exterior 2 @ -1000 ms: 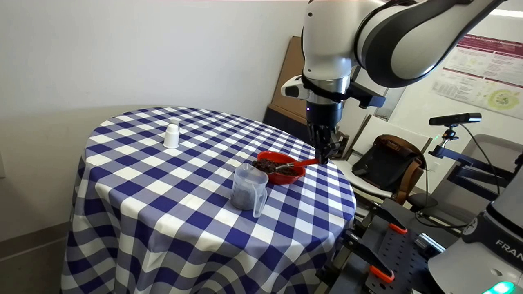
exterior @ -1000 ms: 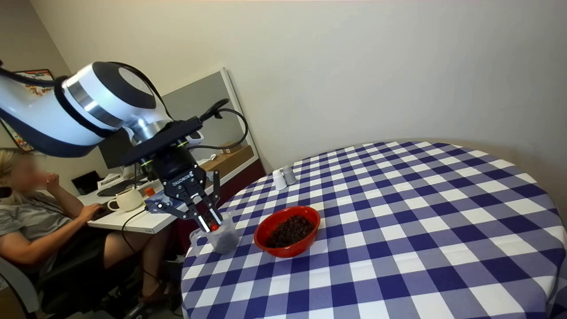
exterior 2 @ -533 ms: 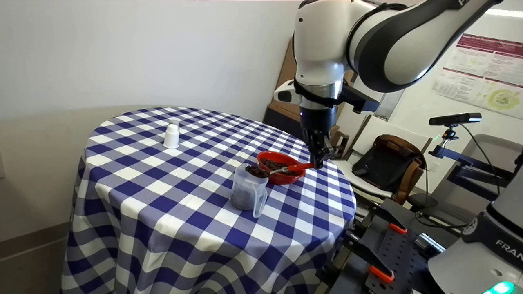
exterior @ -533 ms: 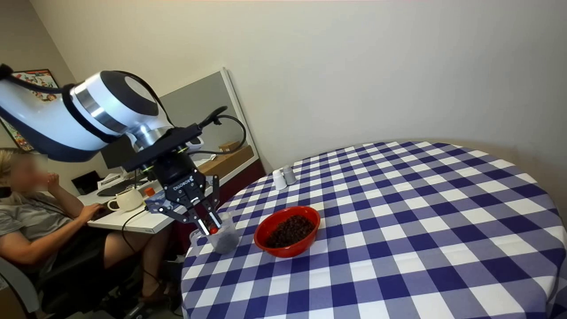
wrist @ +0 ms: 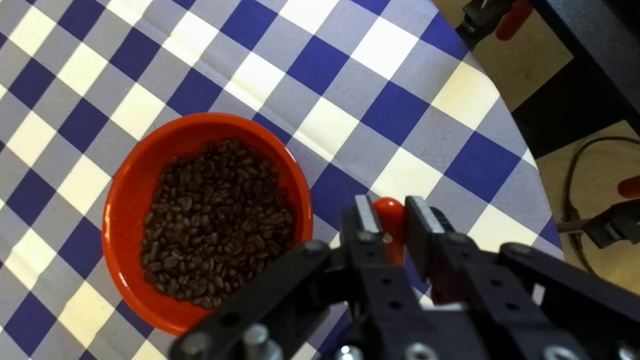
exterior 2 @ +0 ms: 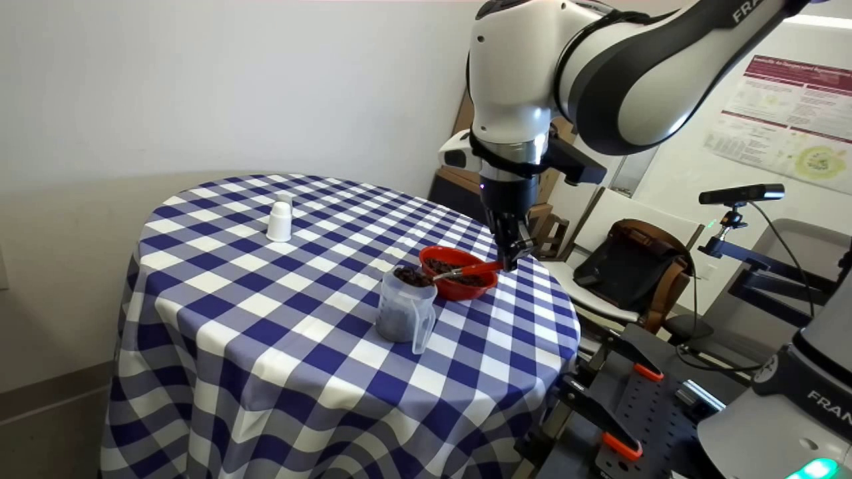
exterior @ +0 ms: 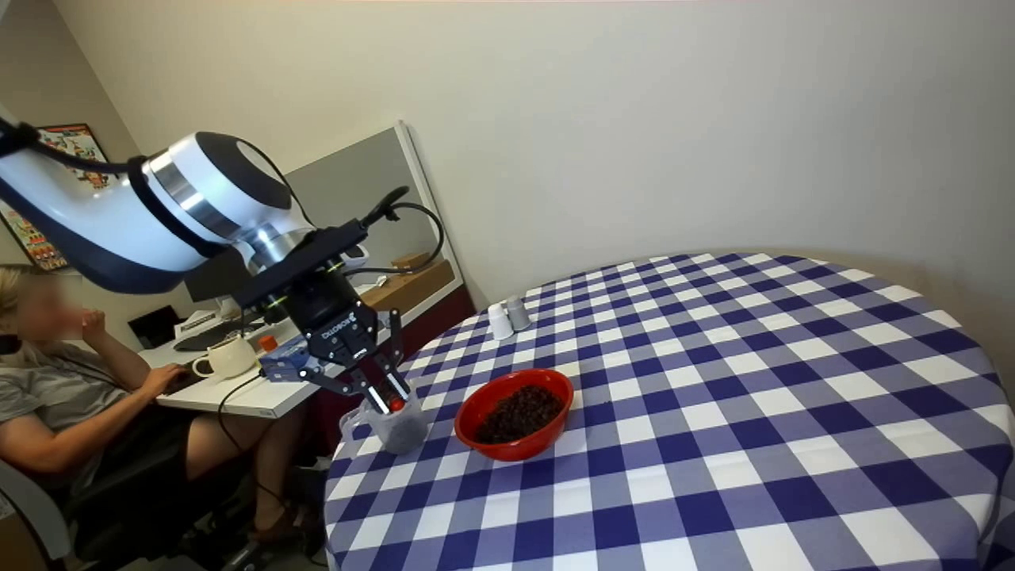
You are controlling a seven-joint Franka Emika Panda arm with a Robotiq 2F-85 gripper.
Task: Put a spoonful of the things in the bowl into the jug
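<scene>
A narrow gap parts jug (exterior: pixel 406 434) from bowl (exterior: pixel 522 450); wide room lies on the bowl's other side.

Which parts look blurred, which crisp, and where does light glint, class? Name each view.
Wrist view: beans fairly crisp, gripper softer, a glint on the red spoon handle; in an exterior view, the person's face blurred out; in an exterior view, a bright highlight on the arm.

1 each: bowl (wrist: pixel 127 220), jug (exterior 2: pixel 398 311), spoon (exterior 2: pixel 476 269)
</scene>
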